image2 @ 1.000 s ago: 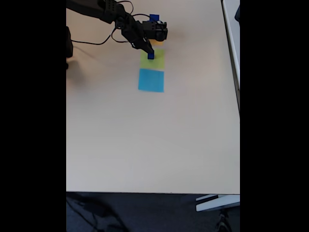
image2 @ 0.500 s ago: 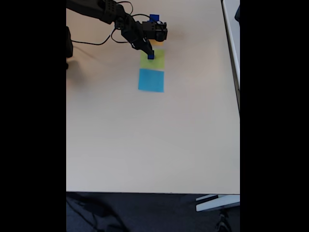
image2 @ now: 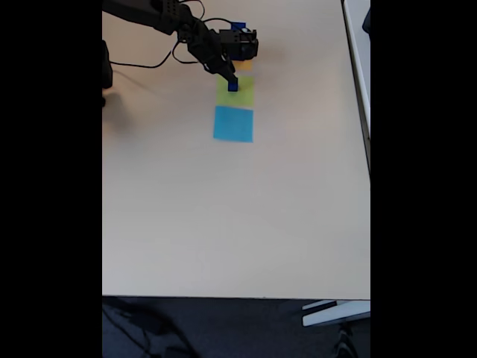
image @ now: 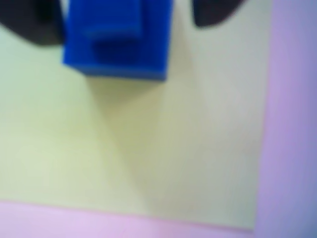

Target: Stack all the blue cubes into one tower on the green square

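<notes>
In the wrist view, the gripper is slightly open around two stacked blue cubes sitting on the green square, at its 12 o'clock edge.

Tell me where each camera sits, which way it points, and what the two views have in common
Wrist view: rides on the arm close above the green square, looking down at a smaller blue cube on a larger one, blurred; dark fingertips at the top corners.
Fixed view: high above the table, looking down; the dark arm reaches in from the top left, gripper over the green square.
Shared: blue cubes on the green square.
</notes>
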### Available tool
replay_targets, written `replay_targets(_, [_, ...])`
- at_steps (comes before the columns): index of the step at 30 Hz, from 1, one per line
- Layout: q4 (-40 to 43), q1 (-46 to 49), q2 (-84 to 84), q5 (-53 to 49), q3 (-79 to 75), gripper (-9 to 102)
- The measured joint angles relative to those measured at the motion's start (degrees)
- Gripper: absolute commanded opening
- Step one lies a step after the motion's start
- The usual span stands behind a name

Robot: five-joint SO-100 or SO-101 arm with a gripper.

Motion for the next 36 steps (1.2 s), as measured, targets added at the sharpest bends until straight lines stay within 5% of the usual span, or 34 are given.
replay_targets(16, [0.26,-0.35,2.29,-1.85,-0.88,21])
replay_targets(24, [13.71,-0.97,2.55,-2.46,-16.00,24])
replay_targets(36, [16.96,-8.70,-1.93,4.92,-29.27,25])
